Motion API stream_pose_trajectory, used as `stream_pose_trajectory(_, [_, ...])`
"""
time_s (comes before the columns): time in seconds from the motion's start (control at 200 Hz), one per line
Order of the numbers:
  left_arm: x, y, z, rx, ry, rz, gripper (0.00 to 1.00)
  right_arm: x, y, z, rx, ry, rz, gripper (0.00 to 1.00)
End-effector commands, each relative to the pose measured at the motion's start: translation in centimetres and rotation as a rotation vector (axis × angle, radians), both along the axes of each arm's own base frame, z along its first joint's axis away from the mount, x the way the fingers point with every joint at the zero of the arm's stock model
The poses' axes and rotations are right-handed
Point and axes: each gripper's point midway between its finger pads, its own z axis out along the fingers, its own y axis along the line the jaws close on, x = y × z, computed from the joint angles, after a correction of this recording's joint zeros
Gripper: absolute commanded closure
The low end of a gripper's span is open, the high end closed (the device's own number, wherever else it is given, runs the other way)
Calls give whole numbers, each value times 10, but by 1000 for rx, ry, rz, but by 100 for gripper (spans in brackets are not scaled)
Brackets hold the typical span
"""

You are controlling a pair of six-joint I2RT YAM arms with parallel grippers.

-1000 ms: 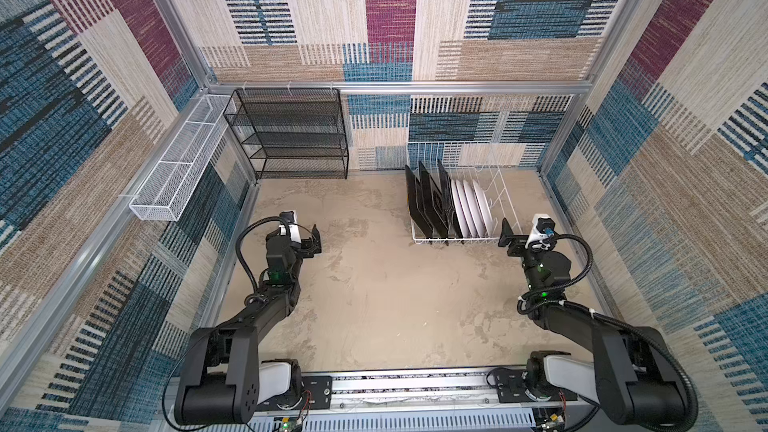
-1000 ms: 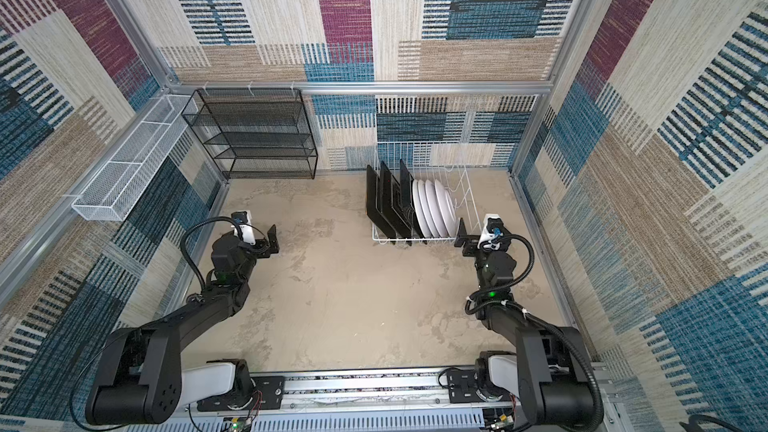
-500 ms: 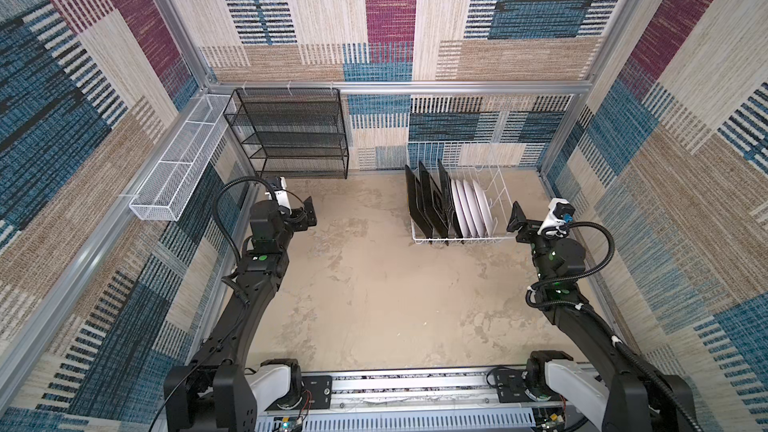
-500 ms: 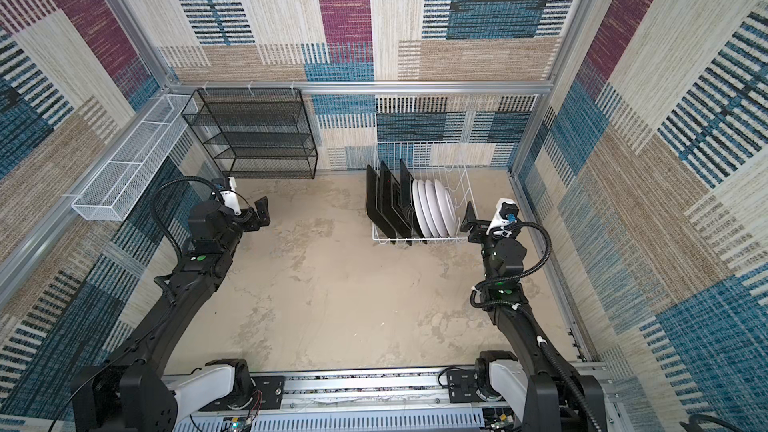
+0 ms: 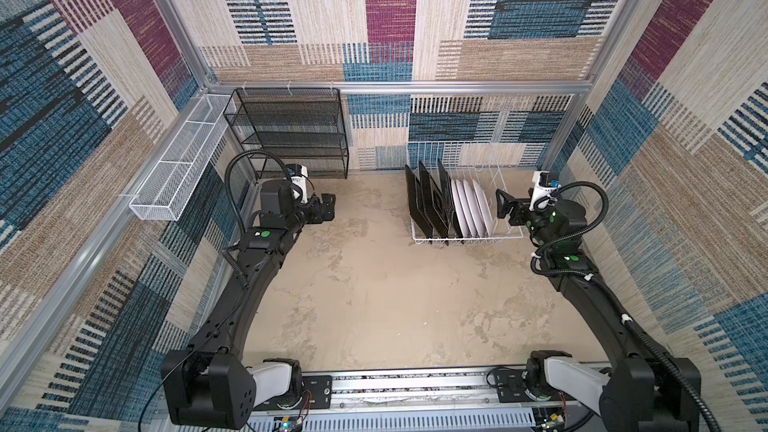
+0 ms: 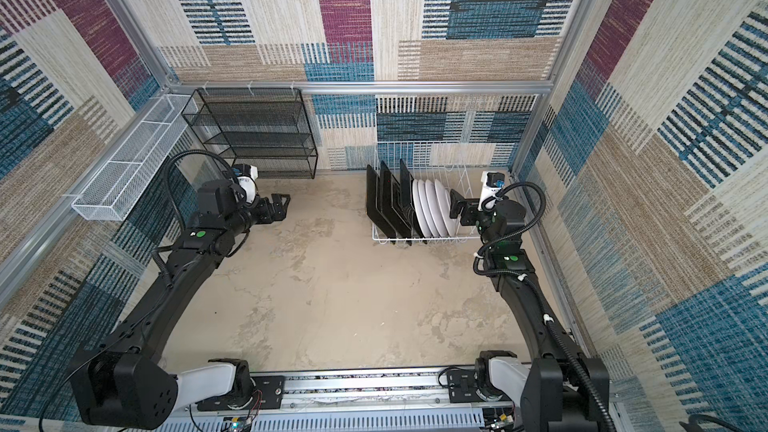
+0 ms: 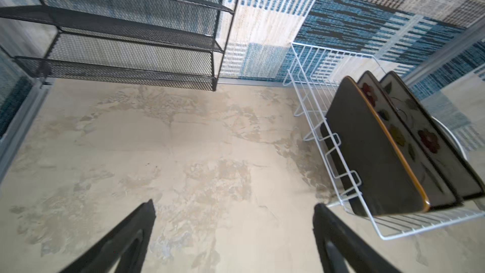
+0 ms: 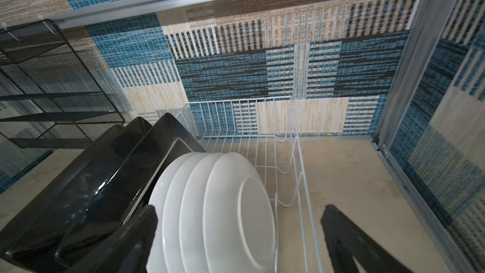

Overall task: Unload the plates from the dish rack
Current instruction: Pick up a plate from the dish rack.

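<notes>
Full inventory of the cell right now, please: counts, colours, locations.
dish rack: 1, white wire, back right of table
square plates: 3, black backs, flowered grey-brown faces, upright in rack, end nearer left arm
round plates: 4, white, upright in rack beside the square ones
shelf unit: 1, black mesh, back left
basket: 1, white mesh, long, on left wall
table: 1, mottled beige
left gripper: black, open, holding nothing, near shelf unit
right gripper: black, open, holding nothing, by round plates
</notes>
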Motion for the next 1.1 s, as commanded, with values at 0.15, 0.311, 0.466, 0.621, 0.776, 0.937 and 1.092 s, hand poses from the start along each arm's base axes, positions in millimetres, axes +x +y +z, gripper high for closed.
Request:
stream_pose_trajectory(0.15, [-10, -67, -14, -57, 177, -165, 12, -8, 35, 8, 64, 29, 207, 0])
stream_pose_trajectory(0.311, [-9, -105, -19, -64, 257, -241, 15, -15, 44, 15, 62, 10, 258, 0])
stream_pose_trajectory(0.466, [-6, -134, -25, -103, 345, -282, 21, -18, 45, 17, 58, 7, 267, 0])
stream_pose_trajectory(0.621, [-3, -158, -29, -160, 405, -318, 26, -21, 47, 16, 67, 5, 278, 0])
stream_pose_trajectory(0.776, [-2, -178, -30, -199, 442, -340, 29, -22, 48, 16, 70, 0, 283, 0])
stream_pose_trajectory(0.937, [1, -196, -30, -232, 464, -364, 33, -24, 48, 17, 74, -9, 286, 0])
stream_pose_trajectory(1.092, [7, -211, -36, -251, 494, -367, 36, -24, 48, 15, 79, -9, 285, 0])
